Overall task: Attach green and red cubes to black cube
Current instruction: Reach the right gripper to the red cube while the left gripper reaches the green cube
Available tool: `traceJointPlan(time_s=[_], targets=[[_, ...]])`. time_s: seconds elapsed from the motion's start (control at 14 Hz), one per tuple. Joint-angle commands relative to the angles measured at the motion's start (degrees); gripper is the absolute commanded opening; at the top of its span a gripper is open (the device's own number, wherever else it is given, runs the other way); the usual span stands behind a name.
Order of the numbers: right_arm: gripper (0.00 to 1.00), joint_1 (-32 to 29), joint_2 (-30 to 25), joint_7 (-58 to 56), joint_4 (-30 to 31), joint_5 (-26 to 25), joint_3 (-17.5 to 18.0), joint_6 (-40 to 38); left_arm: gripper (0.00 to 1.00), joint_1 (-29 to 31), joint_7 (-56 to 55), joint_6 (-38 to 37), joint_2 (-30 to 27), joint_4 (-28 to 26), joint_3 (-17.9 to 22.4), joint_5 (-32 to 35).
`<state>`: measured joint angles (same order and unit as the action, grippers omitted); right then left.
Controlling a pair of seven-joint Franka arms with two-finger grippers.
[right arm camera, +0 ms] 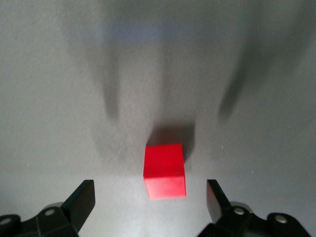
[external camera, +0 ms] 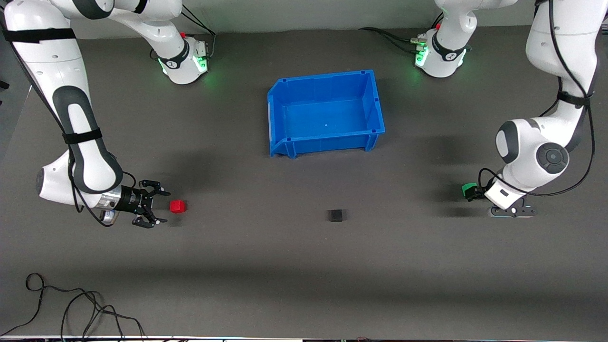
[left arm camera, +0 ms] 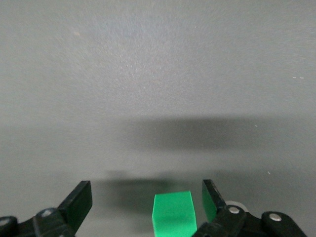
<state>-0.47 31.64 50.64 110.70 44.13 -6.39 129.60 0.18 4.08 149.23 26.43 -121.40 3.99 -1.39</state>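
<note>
The red cube [external camera: 177, 206] lies on the dark table toward the right arm's end. My right gripper [external camera: 154, 209] is open, low, just short of it; in the right wrist view the red cube [right arm camera: 165, 170] sits just ahead of the open gripper [right arm camera: 148, 197]. The green cube [external camera: 468, 189] lies toward the left arm's end, at my left gripper [external camera: 475, 194]. In the left wrist view the green cube [left arm camera: 173, 213] lies between the open gripper's [left arm camera: 145, 197] jaws, close to one finger [left arm camera: 211, 200], not clamped. The black cube [external camera: 337, 215] sits alone mid-table between them.
An empty blue bin [external camera: 280, 118] stands mid-table, farther from the front camera than the black cube. Loose black cables [external camera: 71, 304] lie near the front edge at the right arm's end. The two arm bases [external camera: 185, 61] [external camera: 439, 54] stand along the back edge.
</note>
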Motion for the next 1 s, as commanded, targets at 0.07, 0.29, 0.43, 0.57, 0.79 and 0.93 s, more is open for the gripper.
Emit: traceJointPlan(time_s=[0.07, 0.29, 0.43, 0.57, 0.79, 0.93], targets=[[1.00, 0.55, 1.57, -3.01, -0.57, 3.42, -0.03, 1.01, 0.99, -0.88, -0.22, 1.41, 0.73, -0.51, -0.65, -5.90], [1.00, 1.26, 1.93, -3.01, -0.48, 3.51, -0.03, 1.01, 0.74, -0.36, -0.22, 1.24, 1.08, -0.68, -0.65, -5.99], [1.00, 1.26, 2.37, -3.01, -0.57, 3.51, -0.03, 1.09, 0.74, 0.00, -0.30, 0.88, 0.55, -1.82, -0.74, -6.08], [0.87, 1.17, 2.46, -3.18, -0.57, 3.60, -0.03, 1.10, 0.76, 0.09, -0.30, 0.36, -0.59, -2.97, -0.65, -6.08], [0.52, 1.08, 2.63, -3.97, -0.57, 3.60, -0.03, 1.01, 0.78, -0.44, -2.14, -1.05, -1.21, -3.15, -0.65, -6.25], [0.42, 1.08, 2.81, -3.97, -0.57, 3.60, -0.03, 1.01, 0.67, -0.53, -2.85, -1.05, -1.38, -3.41, -0.65, -6.25]])
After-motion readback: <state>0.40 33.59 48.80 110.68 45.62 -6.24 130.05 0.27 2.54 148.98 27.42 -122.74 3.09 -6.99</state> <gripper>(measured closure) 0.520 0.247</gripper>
